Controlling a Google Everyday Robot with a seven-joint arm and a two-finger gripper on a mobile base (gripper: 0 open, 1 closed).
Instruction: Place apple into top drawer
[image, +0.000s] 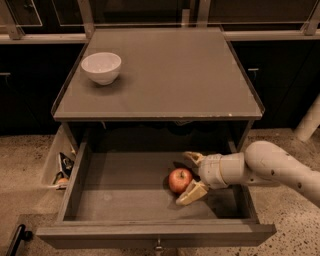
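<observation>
The red-orange apple (180, 180) rests on the flat grey floor of the open top drawer (125, 192), right of its middle. My gripper (183, 178) reaches in from the right on a white arm. Its fingers are spread open on either side of the apple, one finger (192, 158) behind it and one (190, 194) in front of it. The drawer is pulled out towards the camera, with its small metal knob (158, 246) on the front wall.
A white bowl (101, 67) stands at the back left of the grey cabinet top (170, 75). A side pocket with small items (62, 169) hangs left of the drawer. A black object (17, 238) lies on the floor at the lower left. A white post (310, 120) stands at the right.
</observation>
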